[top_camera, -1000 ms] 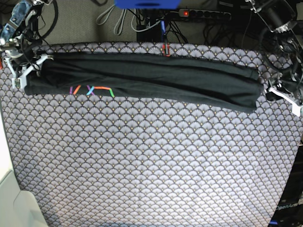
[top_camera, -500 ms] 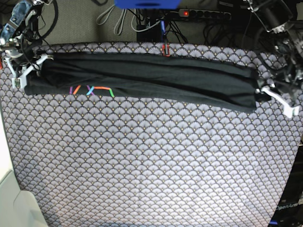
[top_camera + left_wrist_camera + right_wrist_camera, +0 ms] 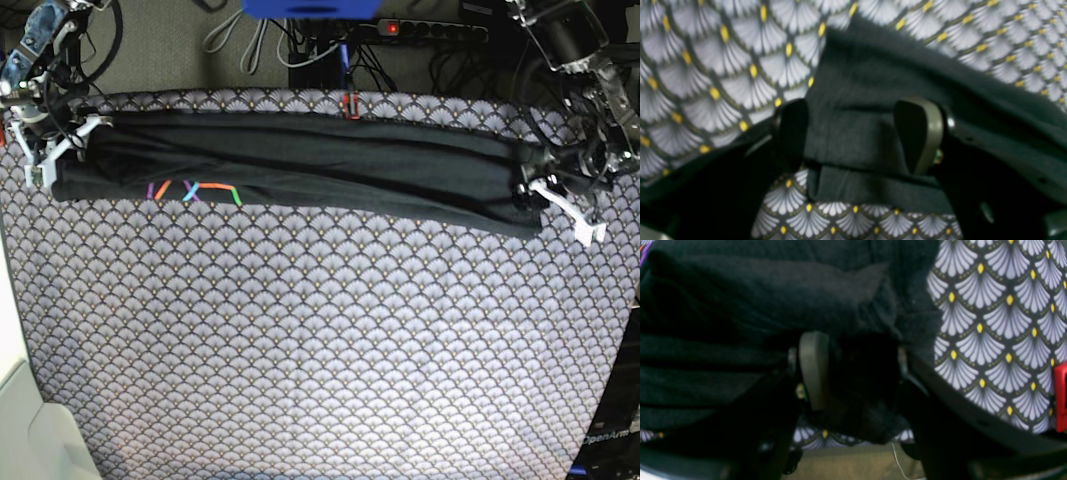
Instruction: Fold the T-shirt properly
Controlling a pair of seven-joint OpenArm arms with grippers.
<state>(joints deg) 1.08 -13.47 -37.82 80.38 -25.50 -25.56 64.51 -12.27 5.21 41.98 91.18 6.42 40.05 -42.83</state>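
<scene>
Left pincer (image 3: 853, 133) spread wide astride T-shirt (image 3: 300, 165) end, likely for pinching; right pincer (image 3: 853, 370) seemingly clamped on opposite end, anchoring band across desk (image 3: 320, 340).

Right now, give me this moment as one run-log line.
T-shirt: folded into long band on scallop cloth | left gripper: open, straddling shirt end | right gripper: fabric between jaws at other end | next: likely close left

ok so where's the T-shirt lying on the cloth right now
In the base view the T-shirt lies as a long folded band across the far part of the scallop-patterned cloth, its ends at the right gripper and left gripper.
</scene>
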